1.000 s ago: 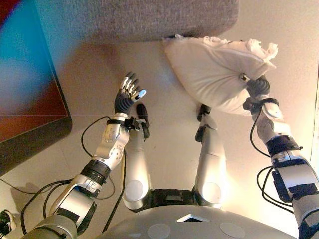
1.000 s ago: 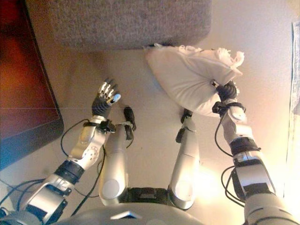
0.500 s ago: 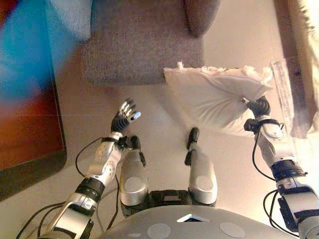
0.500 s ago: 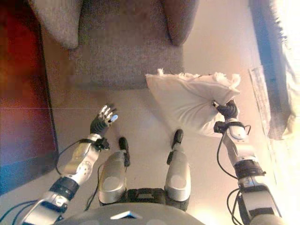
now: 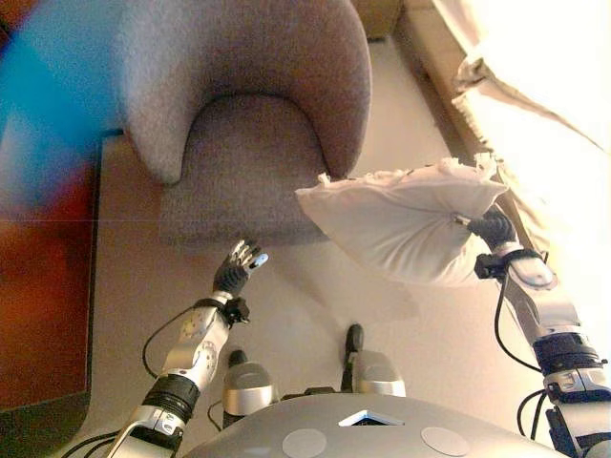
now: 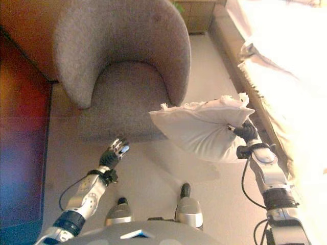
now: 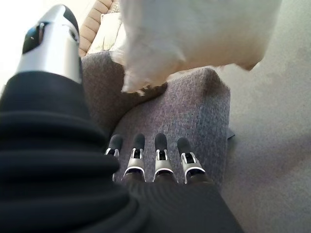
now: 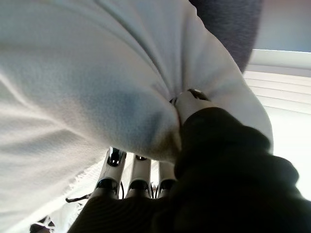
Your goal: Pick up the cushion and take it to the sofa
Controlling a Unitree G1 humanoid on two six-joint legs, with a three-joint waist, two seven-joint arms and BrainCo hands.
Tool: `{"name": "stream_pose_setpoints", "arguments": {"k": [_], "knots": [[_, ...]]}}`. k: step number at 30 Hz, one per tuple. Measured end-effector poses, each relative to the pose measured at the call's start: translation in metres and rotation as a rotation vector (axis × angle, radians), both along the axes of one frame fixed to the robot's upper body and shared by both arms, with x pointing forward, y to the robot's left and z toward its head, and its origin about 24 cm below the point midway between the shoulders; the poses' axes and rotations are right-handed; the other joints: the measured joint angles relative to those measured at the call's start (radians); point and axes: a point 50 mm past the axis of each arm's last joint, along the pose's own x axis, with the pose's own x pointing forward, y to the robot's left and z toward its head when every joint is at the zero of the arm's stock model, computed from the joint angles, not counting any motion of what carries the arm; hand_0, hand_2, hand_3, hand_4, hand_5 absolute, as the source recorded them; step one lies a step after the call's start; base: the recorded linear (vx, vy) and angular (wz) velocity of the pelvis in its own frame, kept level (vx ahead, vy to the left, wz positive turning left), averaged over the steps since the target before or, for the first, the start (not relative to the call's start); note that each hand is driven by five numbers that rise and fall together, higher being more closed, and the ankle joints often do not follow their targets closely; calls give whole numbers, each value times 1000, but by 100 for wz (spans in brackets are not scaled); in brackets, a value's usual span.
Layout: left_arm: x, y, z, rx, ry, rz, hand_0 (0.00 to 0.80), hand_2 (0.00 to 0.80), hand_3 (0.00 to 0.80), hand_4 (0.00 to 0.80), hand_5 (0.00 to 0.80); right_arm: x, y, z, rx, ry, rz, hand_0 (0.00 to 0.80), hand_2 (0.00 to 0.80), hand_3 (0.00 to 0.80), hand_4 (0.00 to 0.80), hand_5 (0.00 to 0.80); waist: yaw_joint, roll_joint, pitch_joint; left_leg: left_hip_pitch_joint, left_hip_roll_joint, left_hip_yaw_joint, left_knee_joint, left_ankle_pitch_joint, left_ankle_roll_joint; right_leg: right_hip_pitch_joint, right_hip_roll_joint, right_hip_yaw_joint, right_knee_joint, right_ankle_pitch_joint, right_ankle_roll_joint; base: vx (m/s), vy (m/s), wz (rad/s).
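Note:
A white fringed cushion (image 5: pixel 401 229) hangs in the air, held at its right edge by my right hand (image 5: pixel 494 232), whose fingers and thumb pinch the cloth (image 8: pixel 146 111). It hangs just right of the front of a grey curved armchair (image 5: pixel 248 105). The armchair seat (image 5: pixel 243 172) lies to the left of the cushion. My left hand (image 5: pixel 239 268) is open and empty, fingers straight, low in front of the armchair's front edge. The left wrist view shows its fingers (image 7: pixel 160 158) pointing at the grey seat, with the cushion (image 7: pixel 194 34) above.
A dark reddish panel (image 5: pixel 38 286) runs along the left. A bed with pale, brightly lit bedding stands at the right. The beige floor (image 5: pixel 305 296) lies between me and the armchair.
The camera has tilted up, so the whole armchair now shows. The cushion stays held in my right hand and is nearer the armchair. My left hand stays open.

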Motion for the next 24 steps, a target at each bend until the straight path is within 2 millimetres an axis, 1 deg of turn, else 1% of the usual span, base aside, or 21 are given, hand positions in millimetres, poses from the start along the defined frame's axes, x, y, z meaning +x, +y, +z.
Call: {"name": "stream_pose_setpoints", "arguments": {"k": [2, 5, 8, 11, 15, 17, 19, 21, 23, 24], "knots": [[-2, -3, -2, -13, 6, -1, 0, 0, 0, 0, 0, -2, 0, -3, 5, 20, 9, 800, 800, 800, 800, 800, 0, 4, -11, 9, 1, 1, -6, 0, 1, 6, 4, 13, 0, -5, 4, 94, -51, -7], [-7, -9, -5, -40, 20, -5, 0, 0, 0, 0, 0, -7, 2, -5, 12, 47, 32, 800, 800, 800, 800, 800, -6, 15, -37, 12, 3, 0, -15, 3, 4, 8, 8, 15, -7, -6, 3, 58, -55, 0], [-12, -14, -9, -61, 37, -12, 0, 0, 0, 0, 0, -7, 2, -3, 9, 55, 51, 800, 800, 800, 800, 800, -21, 26, -47, 15, 4, 0, -19, 12, 2, 11, 10, 15, -14, -2, 1, 23, -58, 0], [-13, -14, -11, -65, 47, -19, 0, 0, 0, 0, 0, -8, -2, -1, -11, 62, 57, 800, 800, 800, 800, 800, -23, 30, -49, 23, 6, 1, -19, 15, -2, 11, 14, 16, -14, 0, -2, 5, -40, -2], [-15, -13, -14, -60, 63, -13, 0, 0, 0, 0, 0, -8, -3, -1, -13, 66, 59, 800, 800, 800, 800, 800, -25, 32, -50, 27, 10, 2, -21, 15, -1, 11, 19, 21, -14, -1, -2, 26, 12, -4], [-16, -13, -14, -58, 68, -9, 0, 0, 0, 0, 0, -8, -3, 0, -14, 72, 64, 800, 800, 800, 800, 800, -23, 35, -52, 27, 9, -3, -25, 14, 1, 11, 22, 37, -16, -2, -1, 8, 54, -6], [-18, -12, -15, -58, 72, -5, 0, 0, 0, 0, 0, -9, -4, 0, -18, 75, 64, 800, 800, 800, 800, 800, -21, 40, -55, 26, 5, -9, -28, 14, 0, 11, 21, 39, -17, -4, 2, -46, 122, -3], [-18, -13, -15, -57, 74, -6, 0, 0, 0, 0, 0, -9, -5, 0, -21, 74, 60, 800, 800, 800, 800, 800, -21, 46, -59, 26, -10, -84, -48, 13, 0, 6, 19, 42, -17, -2, 6, -55, 195, 0], [-18, -12, -15, -53, 74, -12, 0, 0, 0, 0, 0, -9, -5, 0, -18, 74, 57, 800, 800, 800, 800, 800, -22, 47, -59, 24, -27, -109, -51, 12, -2, 2, 4, 47, -11, -1, 12, -82, 203, 1], [-18, -11, -15, -50, 73, -15, 0, 0, 0, 0, 0, -9, -5, 0, -19, 73, 52, 800, 800, 800, 800, 800, -20, 46, -59, 24, -37, -110, -51, 12, -2, 1, -4, 57, -11, 1, 17, -123, 177, -1]]}}
